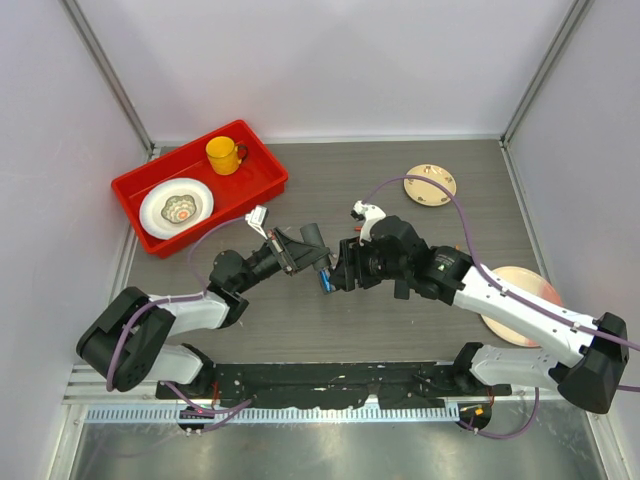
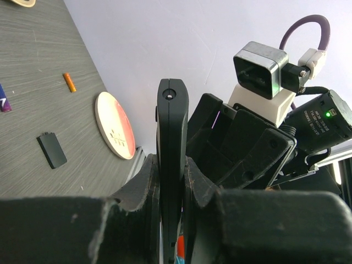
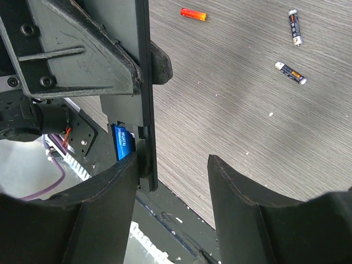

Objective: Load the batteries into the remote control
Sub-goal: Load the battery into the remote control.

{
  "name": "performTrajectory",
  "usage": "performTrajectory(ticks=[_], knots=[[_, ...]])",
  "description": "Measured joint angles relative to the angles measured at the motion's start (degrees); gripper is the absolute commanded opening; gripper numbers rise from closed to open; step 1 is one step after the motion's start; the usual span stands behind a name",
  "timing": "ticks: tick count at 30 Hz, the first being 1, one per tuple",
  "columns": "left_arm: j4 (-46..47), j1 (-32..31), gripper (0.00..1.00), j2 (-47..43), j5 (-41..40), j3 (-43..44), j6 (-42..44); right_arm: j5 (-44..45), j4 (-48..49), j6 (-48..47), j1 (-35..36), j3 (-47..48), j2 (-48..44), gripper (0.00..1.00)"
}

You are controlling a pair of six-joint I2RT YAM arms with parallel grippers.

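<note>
My left gripper (image 2: 171, 165) is shut on the black remote control (image 2: 172, 126) and holds it edge-on above the table, as the top view (image 1: 305, 250) also shows. A blue battery (image 3: 123, 140) sits in the remote's open end (image 3: 144, 88). My right gripper (image 3: 173, 165) is open and empty, its left finger (image 3: 110, 192) close beside that end; in the top view it (image 1: 337, 272) meets the left gripper. An orange-red battery (image 3: 193, 14) and two dark batteries (image 3: 295, 26) (image 3: 291, 73) lie loose on the table.
A small black square piece (image 2: 51, 149) lies on the table near a pink disc (image 2: 114, 125). A red tray (image 1: 262, 160) at the back left holds a yellow mug (image 1: 225, 155) and a plate (image 1: 176, 208). A cream patterned plate lies at the back right.
</note>
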Motion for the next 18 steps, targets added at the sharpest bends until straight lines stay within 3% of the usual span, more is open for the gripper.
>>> performTrajectory(ticks=[18], knots=[[2.0,-0.3,0.01,0.0,-0.2,0.0,-0.3,2.6,-3.7,-0.5,0.6,2.3,-0.9,0.61]])
